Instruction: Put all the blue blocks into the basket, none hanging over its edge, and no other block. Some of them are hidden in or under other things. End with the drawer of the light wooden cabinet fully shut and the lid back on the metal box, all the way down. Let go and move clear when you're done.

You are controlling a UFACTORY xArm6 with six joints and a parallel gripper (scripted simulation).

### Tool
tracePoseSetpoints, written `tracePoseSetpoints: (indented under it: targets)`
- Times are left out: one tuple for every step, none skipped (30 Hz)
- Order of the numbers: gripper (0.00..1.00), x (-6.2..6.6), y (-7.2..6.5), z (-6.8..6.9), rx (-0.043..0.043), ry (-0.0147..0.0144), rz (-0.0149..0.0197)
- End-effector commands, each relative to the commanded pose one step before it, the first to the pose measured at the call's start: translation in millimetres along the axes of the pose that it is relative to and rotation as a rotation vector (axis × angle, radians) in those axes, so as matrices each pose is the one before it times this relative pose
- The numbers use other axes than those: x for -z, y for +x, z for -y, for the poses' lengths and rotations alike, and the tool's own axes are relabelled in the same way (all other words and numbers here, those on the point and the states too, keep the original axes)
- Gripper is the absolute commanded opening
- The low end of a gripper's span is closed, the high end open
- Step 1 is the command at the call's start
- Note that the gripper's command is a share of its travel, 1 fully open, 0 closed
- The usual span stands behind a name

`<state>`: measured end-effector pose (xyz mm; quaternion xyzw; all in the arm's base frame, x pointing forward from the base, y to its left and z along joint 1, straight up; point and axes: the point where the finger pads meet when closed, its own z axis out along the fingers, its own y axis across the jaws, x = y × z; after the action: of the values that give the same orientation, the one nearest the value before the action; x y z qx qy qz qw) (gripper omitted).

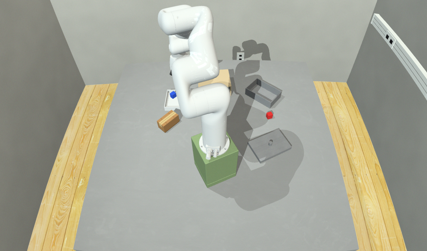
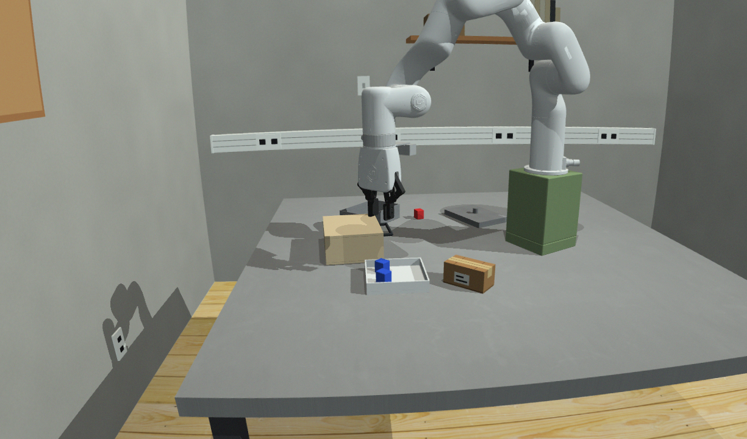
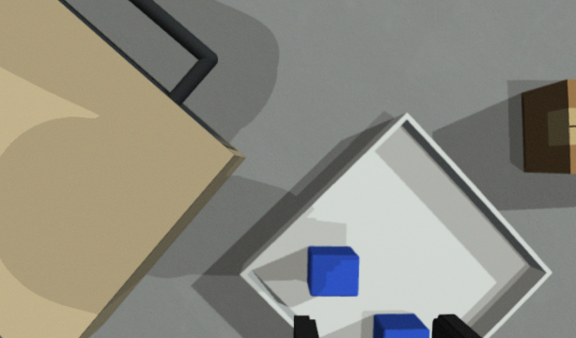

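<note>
The white basket (image 1: 171, 109) (image 2: 405, 286) (image 3: 477, 193) holds two blue blocks: one blue block (image 2: 382, 265) (image 3: 333, 272) on the cabinet side, another blue block (image 1: 173, 94) (image 2: 383, 276) (image 3: 401, 325) beside it. My gripper (image 2: 379, 214) (image 3: 379, 326) is open, part-wide and empty, above the table by the cabinet in the exterior view. The light wooden cabinet (image 1: 224, 76) (image 2: 353, 249) (image 3: 128, 197) shows its dark drawer handle (image 3: 175, 29); whether the drawer is fully shut is unclear. The dark grey metal box (image 1: 260, 99) (image 2: 394, 211) is open; its visible interior shows no block. Its lid (image 1: 261, 146) (image 2: 485, 218) lies on the table.
A red block (image 1: 269, 115) (image 2: 419, 214) lies on the table between metal box and lid. A taped brown carton (image 1: 168, 121) (image 2: 468, 274) (image 3: 546, 141) stands beside the basket. The green pedestal (image 1: 219, 170) (image 2: 542, 213) carries the arm.
</note>
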<state>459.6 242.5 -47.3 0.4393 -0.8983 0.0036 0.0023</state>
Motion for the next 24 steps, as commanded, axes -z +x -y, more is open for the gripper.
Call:
tracePoseSetpoints:
  targets:
    - [0.47,11.42,-1.76,0.79,0.0,0.00225,0.00501]
    - [0.47,1.37,0.0,0.0,0.0,0.0,0.0]
    - [0.47,1.14,0.0,0.0,0.0,0.0,0.0]
    - [0.47,0.92,0.0,0.0,0.0,0.0,0.0]
    - [0.47,0.72,0.0,0.0,0.0,0.0,0.0]
    - [0.47,0.54,0.0,0.0,0.0,0.0,0.0]
    - [0.47,0.37,0.0,0.0,0.0,0.0,0.0]
    - [0.47,0.23,0.0,0.0,0.0,0.0,0.0]
    - [0.47,0.12,0.0,0.0,0.0,0.0,0.0]
    - [0.47,0.05,0.0,0.0,0.0,0.0,0.0]
    - [0.47,0.01,0.0,0.0,0.0,0.0,0.0]
    - [0.47,0.0,0.0,0.0,0.0,0.0,0.0]
    - [0.47,0.0,0.0,0.0,0.0,0.0,0.0]
    - [0.47,0.0,0.02,0.03,0.00005,0.0,0.0]
    - [0.47,0.0,0.14,0.19,0.00036,0.0,0.0]
    - [0.47,0.0,0.38,0.49,0.00094,-0.00001,0.0]
    - [0.47,0.01,0.71,0.91,0.00177,-0.00001,0.0]
    - [0.47,0.01,1.14,1.45,0.00282,-0.00002,0.0]
    - [0.47,0.02,1.65,2.07,0.00406,-0.00003,0.0]
    - [0.47,0.02,2.25,2.76,0.00546,-0.00004,0.0]
    - [0.47,0.03,2.93,3.49,0.007,-0.00005,0.00001]
    - [0.47,0.03,3.69,4.25,0.00866,-0.00006,0.00001]
    - [0.47,0.04,4.53,5.0,0.01041,-0.00007,0.00001]
    - [0.47,0.05,5.46,5.71,0.01223,-0.00008,0.00002]
